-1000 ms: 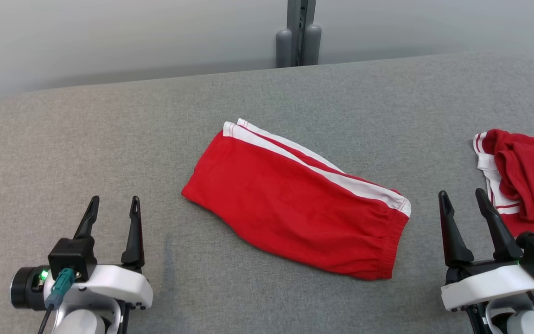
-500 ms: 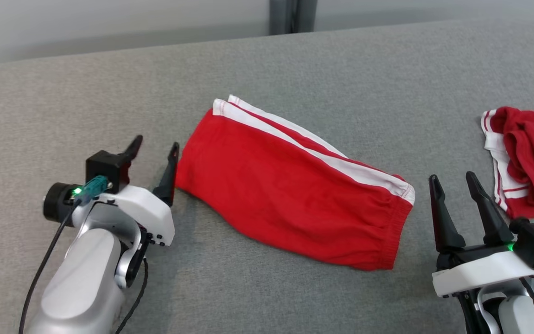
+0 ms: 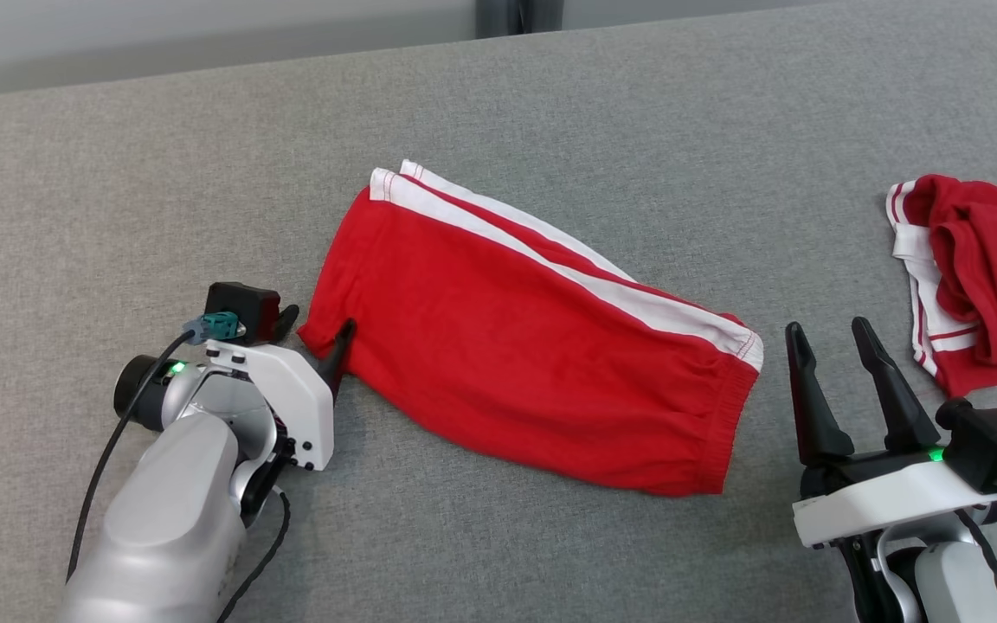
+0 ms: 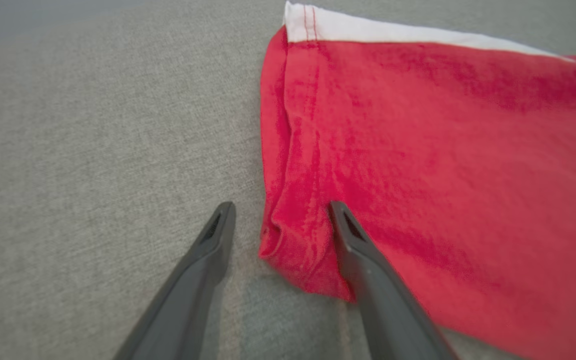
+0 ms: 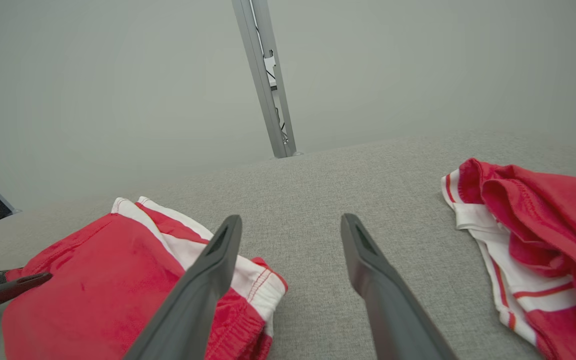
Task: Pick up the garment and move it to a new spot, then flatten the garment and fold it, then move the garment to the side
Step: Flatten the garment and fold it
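Red garment [image 3: 516, 363] with white side stripes, plain grey woven surface [image 3: 637, 112]

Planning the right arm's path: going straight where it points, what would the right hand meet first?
Nothing nearby, apparently: the right hand points over the bare grey fabric surface, between the folded red white-striped shorts and the crumpled red-and-white garment. The grey metal post stands far beyond.

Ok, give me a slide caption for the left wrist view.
Left gripper, open, straddles the leg-hem corner of the folded red shorts on the grey fabric surface.
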Available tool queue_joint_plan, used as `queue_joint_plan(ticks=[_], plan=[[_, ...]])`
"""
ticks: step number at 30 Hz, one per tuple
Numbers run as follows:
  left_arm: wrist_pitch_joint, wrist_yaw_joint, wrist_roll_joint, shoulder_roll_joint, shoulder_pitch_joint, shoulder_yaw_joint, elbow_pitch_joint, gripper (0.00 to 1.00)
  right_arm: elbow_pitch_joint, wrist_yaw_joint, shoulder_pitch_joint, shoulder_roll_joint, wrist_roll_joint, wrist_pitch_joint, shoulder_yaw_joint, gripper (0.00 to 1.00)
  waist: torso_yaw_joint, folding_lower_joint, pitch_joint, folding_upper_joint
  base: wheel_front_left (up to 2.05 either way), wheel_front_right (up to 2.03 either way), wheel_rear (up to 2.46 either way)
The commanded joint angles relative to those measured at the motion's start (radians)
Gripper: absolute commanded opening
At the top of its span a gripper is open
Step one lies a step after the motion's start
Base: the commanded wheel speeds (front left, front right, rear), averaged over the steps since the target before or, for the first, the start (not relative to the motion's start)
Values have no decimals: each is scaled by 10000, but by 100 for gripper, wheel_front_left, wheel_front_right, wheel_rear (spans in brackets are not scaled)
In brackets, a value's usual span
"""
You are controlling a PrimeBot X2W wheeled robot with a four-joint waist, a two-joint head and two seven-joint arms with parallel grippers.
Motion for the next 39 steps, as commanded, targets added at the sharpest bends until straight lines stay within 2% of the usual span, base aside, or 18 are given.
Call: queue_joint_plan(ticks=[1, 2, 9, 14, 19, 23, 29, 37, 38, 39], plan=[[1, -58, -57, -29, -94, -69, 169, 28, 21, 1, -82, -39, 47, -78, 1, 100, -23, 0, 0, 0, 0, 0, 0], [-5, -80, -88, -78, -125, -105, 270, 0, 43, 1, -122, -41, 76, -85, 25, 100, -44, 0, 3, 0, 0, 0, 0], [-336, -94, -302, -102, -349, -118, 842, 0, 150, 1, -225, -39, 252, -170, 123, 100, -144, 0, 38, 0, 0, 0, 0], [-1263, 263, -696, -148, 100, 359, 879, 0, 232, 1, -68, -40, 291, -234, -28, 100, -77, 0, -57, 0, 0, 0, 0], [-2134, 596, -1065, -282, 1249, 696, 437, 0, 340, 1, 145, -38, 323, -268, -157, 100, 125, 0, -437, 0, 0, 0, 0], [-2408, 864, -1261, -356, 2216, 859, -90, 0, 401, 1, 308, -43, 263, -208, -215, 100, 325, 0, -710, 0, 0, 0, 0], [-2632, 1471, -1559, -461, 4097, 1074, -1740, 0, 345, 1, 736, -41, 107, 40, -383, 100, 706, 0, -1240, 0, 0, 0, 0], [-2009, 2260, -1682, -380, 5758, 1003, -4125, 0, 59, 1, 1162, -45, -113, 423, -542, 100, 788, 0, -1583, 0, 0, 0, 0], [-1923, 2336, -1670, -347, 5880, 981, -4326, 29, 43, 1, 1194, -42, -133, 459, -556, 100, 769, 0, -1610, 0, 0, 0, 0], [-1873, 2403, -1644, -314, 5973, 970, -4528, 65, 17, 1, 1210, -42, -151, 476, -560, 100, 755, 0, -1627, 0, 0, 0, 0]])
